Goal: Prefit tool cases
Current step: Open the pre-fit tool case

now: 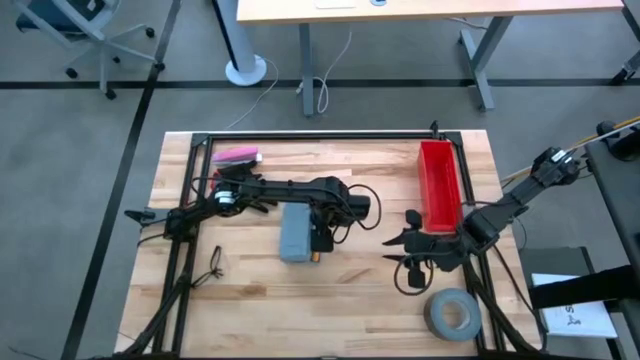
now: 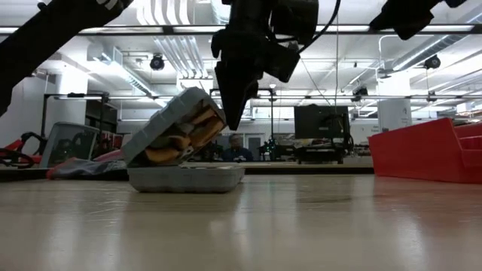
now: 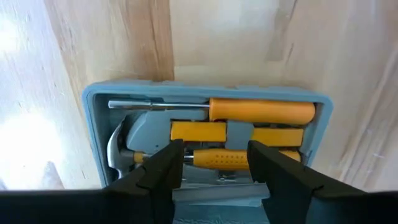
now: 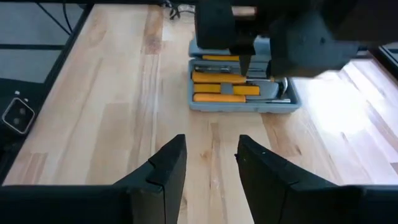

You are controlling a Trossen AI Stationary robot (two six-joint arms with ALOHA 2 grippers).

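The grey-blue tool case lies mid-table with its bottom half flat on the wood. Its lid is tilted up from the hinge on the case's left side. Yellow-handled tools and a hammer sit in the moulded slots. My left gripper points straight down at the lid's raised free edge, on the case's right side. My right gripper hangs open above the table to the right of the case, facing it, with nothing between its fingers. My left gripper comes from above at the lid's raised free edge. A stretch of that edge shows between its two fingers. The lid stays tilted up beside them while the bottom half rests on the table. The fingers hide where the pads meet the lid.
A red bin stands at the far right of the table, and a grey tape roll lies at the near right. A pink object lies at the far left. A small black item lies on the wood left of the case.
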